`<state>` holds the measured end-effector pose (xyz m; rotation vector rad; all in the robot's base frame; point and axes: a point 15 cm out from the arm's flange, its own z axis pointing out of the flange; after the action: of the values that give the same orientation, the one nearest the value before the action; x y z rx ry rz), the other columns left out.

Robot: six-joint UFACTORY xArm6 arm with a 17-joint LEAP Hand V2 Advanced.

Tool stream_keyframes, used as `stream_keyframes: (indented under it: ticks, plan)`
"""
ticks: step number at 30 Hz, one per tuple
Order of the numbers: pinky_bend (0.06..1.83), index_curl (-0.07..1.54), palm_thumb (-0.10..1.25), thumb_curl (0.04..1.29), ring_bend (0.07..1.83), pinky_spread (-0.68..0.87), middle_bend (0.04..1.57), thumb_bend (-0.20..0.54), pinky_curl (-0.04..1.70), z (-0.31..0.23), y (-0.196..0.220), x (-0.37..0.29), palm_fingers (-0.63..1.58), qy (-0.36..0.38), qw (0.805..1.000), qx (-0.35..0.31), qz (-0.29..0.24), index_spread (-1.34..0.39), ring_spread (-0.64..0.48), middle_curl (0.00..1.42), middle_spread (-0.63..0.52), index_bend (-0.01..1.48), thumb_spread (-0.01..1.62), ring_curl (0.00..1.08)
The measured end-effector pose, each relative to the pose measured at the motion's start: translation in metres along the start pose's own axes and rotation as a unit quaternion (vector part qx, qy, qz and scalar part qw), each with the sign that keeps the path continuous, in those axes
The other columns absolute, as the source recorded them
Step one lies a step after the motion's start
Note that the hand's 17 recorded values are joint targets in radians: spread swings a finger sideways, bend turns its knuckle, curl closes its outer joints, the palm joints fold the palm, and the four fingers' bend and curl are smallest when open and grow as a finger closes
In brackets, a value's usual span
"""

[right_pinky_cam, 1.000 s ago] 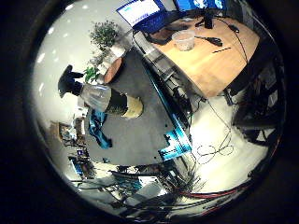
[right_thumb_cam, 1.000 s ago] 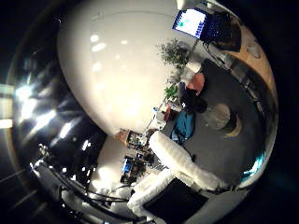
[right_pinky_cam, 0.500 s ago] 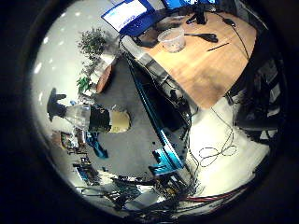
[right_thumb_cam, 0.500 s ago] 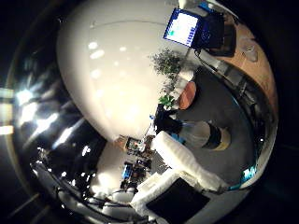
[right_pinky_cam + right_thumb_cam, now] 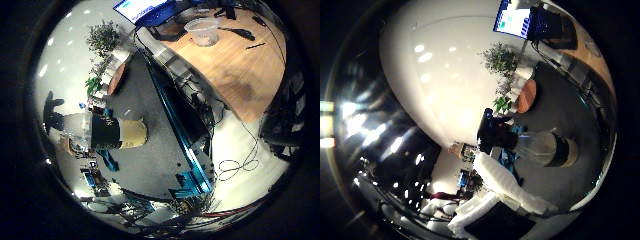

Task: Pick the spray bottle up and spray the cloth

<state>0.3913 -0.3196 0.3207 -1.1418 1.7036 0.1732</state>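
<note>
Hand (image 5: 507, 187): white finger reaching out from the palm across the thumb-side view, fairly straight, holding nothing – relaxed, not clasping. Spray bottle (image 5: 540, 146) just past that fingertip, standing on the dark grey table (image 5: 150, 165); black trigger head (image 5: 492, 131), clear body, dark label band, tan base. Bottle apart from the finger, no contact seen. Teal cloth (image 5: 107, 160) on the table beside the bottle. Farther off: orange-brown round thing (image 5: 526, 96), green plants (image 5: 501, 59). Farthest from palm: wooden desk (image 5: 240, 60) with clear tub (image 5: 202, 31), monitor (image 5: 514, 21). Cloth partly hidden
</note>
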Motion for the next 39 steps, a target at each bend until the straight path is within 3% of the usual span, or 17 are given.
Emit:
stream_keyframes:
  ticks: [12,27,39]
  plan:
    - [0.41,0.27,0.38,0.27,0.27,0.37,0.20,-0.030,0.31,0.061,0.007,-0.017,0.04,-0.025,0.998,-0.063,-0.018,-0.24,0.19,0.33,0.13,0.15,0.99,0.26]
    - [0.45,0.24,0.40,0.29,0.29,0.40,0.21,-0.030,0.32,0.133,0.022,-0.047,0.01,-0.026,0.989,-0.130,-0.067,-0.25,0.19,0.33,0.16,0.15,0.92,0.27]
    - [0.43,0.25,0.43,0.29,0.29,0.37,0.23,-0.023,0.31,0.168,0.074,-0.078,0.08,-0.034,0.984,-0.158,-0.079,-0.23,0.18,0.34,0.15,0.15,0.93,0.26]
